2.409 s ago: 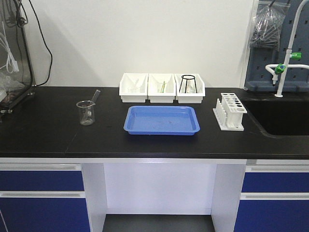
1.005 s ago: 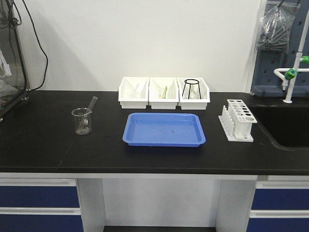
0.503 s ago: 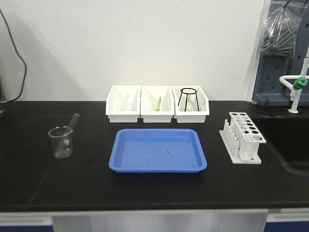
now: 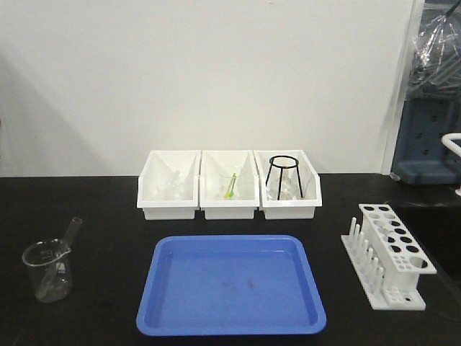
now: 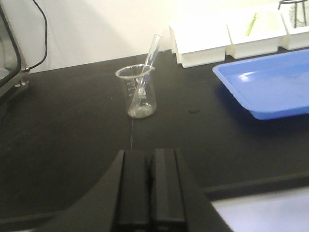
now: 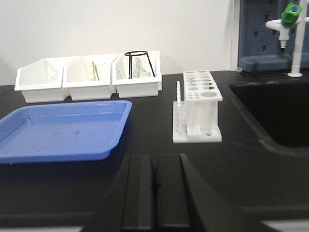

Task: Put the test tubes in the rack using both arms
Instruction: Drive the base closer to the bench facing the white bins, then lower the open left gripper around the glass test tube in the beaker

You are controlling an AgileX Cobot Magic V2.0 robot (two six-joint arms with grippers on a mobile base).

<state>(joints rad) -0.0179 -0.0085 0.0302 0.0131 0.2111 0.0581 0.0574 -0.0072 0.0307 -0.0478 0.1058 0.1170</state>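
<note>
A clear test tube leans in a glass beaker at the left of the black counter; both show in the left wrist view, tube in beaker. The white rack stands at the right, its holes empty; it also shows in the right wrist view. My left gripper is shut and empty, short of the beaker. My right gripper is shut and empty, in front of the rack. Neither gripper shows in the front view.
A blue tray lies mid-counter. Three white bins stand behind it, the right one holding a black wire stand. A sink with a tap is right of the rack. A cabinet and cable are far left.
The front view has moved closer to the counter; the tray, bins, beaker and rack all appear larger. Nothing on the counter has moved.
</note>
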